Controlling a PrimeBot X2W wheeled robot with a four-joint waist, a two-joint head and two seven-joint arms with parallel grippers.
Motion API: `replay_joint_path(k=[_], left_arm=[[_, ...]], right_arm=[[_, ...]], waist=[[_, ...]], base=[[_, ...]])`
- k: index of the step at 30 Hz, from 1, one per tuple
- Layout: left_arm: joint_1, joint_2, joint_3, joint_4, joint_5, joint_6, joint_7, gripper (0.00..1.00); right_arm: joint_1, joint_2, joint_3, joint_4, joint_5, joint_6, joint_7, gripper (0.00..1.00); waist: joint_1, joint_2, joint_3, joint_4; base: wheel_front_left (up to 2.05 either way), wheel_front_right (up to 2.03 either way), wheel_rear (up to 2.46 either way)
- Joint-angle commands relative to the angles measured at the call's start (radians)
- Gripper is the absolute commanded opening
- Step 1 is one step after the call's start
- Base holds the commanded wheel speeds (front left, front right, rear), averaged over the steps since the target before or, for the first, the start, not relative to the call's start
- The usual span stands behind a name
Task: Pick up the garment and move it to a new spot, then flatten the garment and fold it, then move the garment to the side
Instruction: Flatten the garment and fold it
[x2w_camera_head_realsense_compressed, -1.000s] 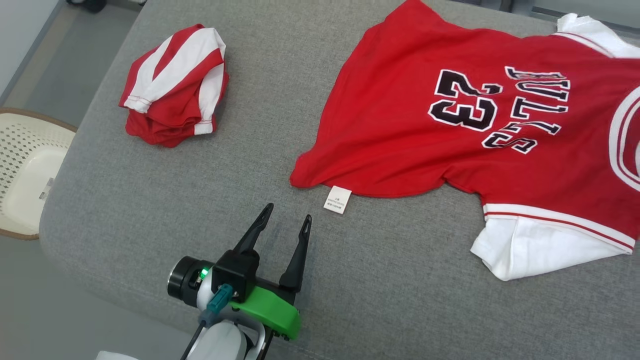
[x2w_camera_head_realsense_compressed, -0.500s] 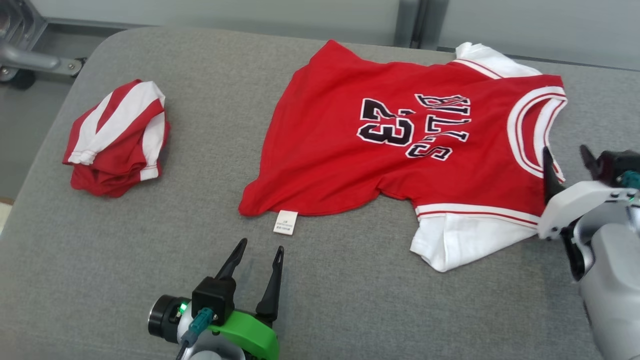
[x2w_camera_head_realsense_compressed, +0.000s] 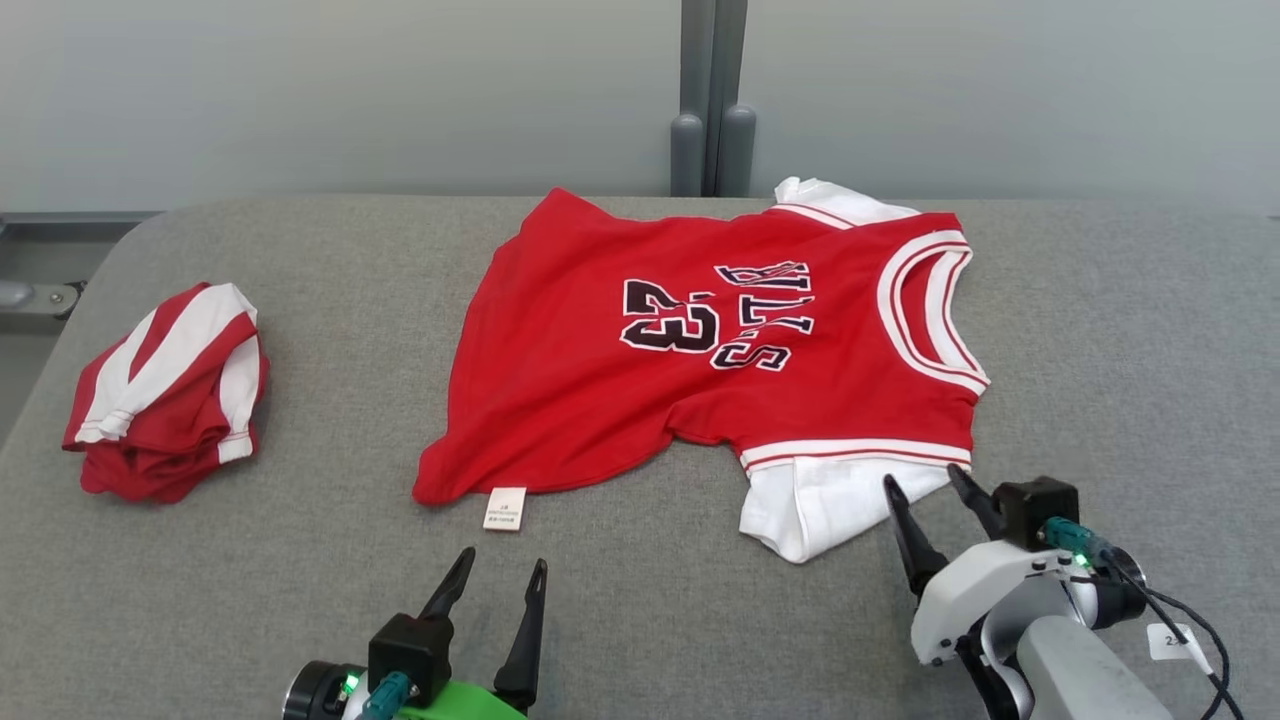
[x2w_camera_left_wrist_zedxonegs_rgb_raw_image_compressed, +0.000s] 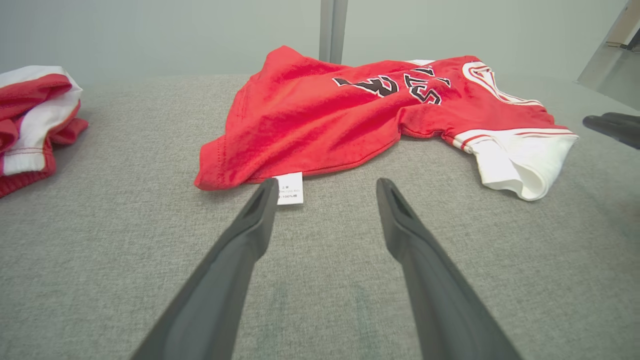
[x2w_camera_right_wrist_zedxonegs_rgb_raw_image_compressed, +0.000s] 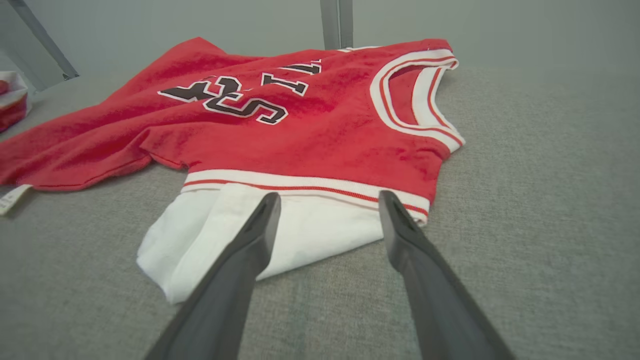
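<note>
The garment (x2w_camera_head_realsense_compressed: 600, 400), a red jersey with white sleeves and a black "23", lies spread on the grey cushioned table (x2w_camera_head_realsense_compressed: 300, 560), collar toward the right; its hem corner is rumpled. It also appears in the left wrist view (x2w_camera_left_wrist_zedxonegs_rgb_raw_image_compressed: 320, 115) and the right wrist view (x2w_camera_right_wrist_zedxonegs_rgb_raw_image_compressed: 280, 130). My left gripper (x2w_camera_head_realsense_compressed: 503, 563) stands open just below the hem and its white care label (x2w_camera_head_realsense_compressed: 505, 508), touching nothing. My right gripper (x2w_camera_head_realsense_compressed: 922, 482) is open beside the near white sleeve (x2w_camera_head_realsense_compressed: 815, 500), nothing between its fingers; seen along its fingers, that gripper (x2w_camera_right_wrist_zedxonegs_rgb_raw_image_compressed: 327, 199) points at the sleeve (x2w_camera_right_wrist_zedxonegs_rgb_raw_image_compressed: 280, 235).
A second red-and-white garment (x2w_camera_head_realsense_compressed: 165, 395) lies bunched at the table's left; it shows too in the left wrist view (x2w_camera_left_wrist_zedxonegs_rgb_raw_image_compressed: 30, 120). A grey wall with a vertical post (x2w_camera_head_realsense_compressed: 710, 100) runs behind the table. Bare grey surface lies to the right of the jersey.
The head camera has swung right and up, so the whole scene shifted left. The right gripper came into view, opened, and now sits lower by the white sleeve.
</note>
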Motion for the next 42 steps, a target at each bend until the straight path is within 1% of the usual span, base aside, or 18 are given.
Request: replay_joint_path(k=[1, 6, 11, 19, 26, 27, 29, 30, 31, 32, 40, 42], left_arm=[[0.015, 0.004, 0.000, 0.002, 0.009, -0.005, 0.000, 1.00], [0.011, 0.004, -0.007, 0.007, 0.011, -0.014, 0.000, 1.00], [0.002, 0.004, -0.007, 0.010, 0.006, -0.016, 0.000, 1.00], [-0.020, 0.004, -0.019, -0.002, -0.008, -0.009, 0.000, 1.00], [-0.035, 0.004, -0.030, -0.017, -0.019, 0.001, 0.000, 1.00], [-0.035, 0.004, -0.030, -0.017, -0.020, 0.002, 0.000, 1.00], [-0.036, 0.004, -0.031, -0.017, -0.020, 0.001, 0.000, 1.00], [-0.037, 0.004, -0.032, -0.017, -0.018, 0.001, 0.000, 1.00], [-0.038, 0.004, -0.032, -0.016, -0.017, 0.000, 0.000, 1.00], [-0.040, 0.004, -0.033, -0.017, -0.017, -0.001, 0.000, 1.00], [-0.027, 0.004, -0.027, -0.020, -0.017, 0.001, 0.000, 1.00], [-0.014, 0.004, -0.023, -0.020, -0.015, 0.000, 0.000, 1.00]], right_arm=[[0.010, 0.000, 0.018, -0.005, 0.003, -0.002, -0.003, 1.00], [-0.034, 0.011, 0.097, 0.018, 0.036, -0.002, 0.003, 1.00], [-0.084, 0.013, 0.146, 0.066, 0.042, -0.002, 0.021, 1.00], [-0.151, -0.002, 0.149, 0.170, 0.029, -0.002, 0.035, 1.00], [-0.143, 0.003, 0.161, 0.204, 0.041, -0.002, 0.015, 1.00], [-0.142, 0.002, 0.164, 0.210, 0.043, -0.002, 0.016, 0.98], [-0.142, 0.004, 0.167, 0.224, 0.048, -0.002, 0.016, 0.47], [-0.144, 0.004, 0.170, 0.230, 0.051, -0.002, 0.016, 0.29], [-0.147, 0.004, 0.172, 0.235, 0.053, -0.002, 0.015, 0.05], [-0.148, 0.004, 0.173, 0.236, 0.056, -0.002, 0.012, 0.00], [-0.116, -0.002, 0.161, 0.183, 0.068, -0.002, -0.003, 0.00], [-0.094, -0.008, 0.145, 0.136, 0.070, -0.002, -0.003, 0.00]], waist=[[0.0000, 0.0000, -0.019, -0.011], [0.0000, 0.0000, -0.008, 0.027], [0.0000, 0.0000, 0.010, 0.070], [0.0000, 0.0000, 0.055, 0.112], [0.0000, 0.0000, 0.078, 0.115], [0.0000, 0.0000, 0.079, 0.114], [0.0000, 0.0000, 0.081, 0.112], [0.0000, 0.0000, 0.082, 0.111], [0.0000, 0.0000, 0.083, 0.110], [0.0000, 0.0000, 0.083, 0.108], [0.0000, 0.0000, 0.063, 0.090], [0.0000, 0.0000, 0.051, 0.078]], base=[[0.00, 0.00, 0.00], [0.00, 0.00, 0.00], [0.00, 0.00, 0.00], [0.00, 0.00, 0.00], [0.00, 0.00, 0.00], [0.00, 0.00, 0.00], [0.00, 0.00, 0.00], [0.00, 0.00, 0.00], [0.00, 0.00, 0.00], [0.00, 0.00, 0.00], [0.00, 0.00, 0.00], [0.00, 0.00, 0.00]])
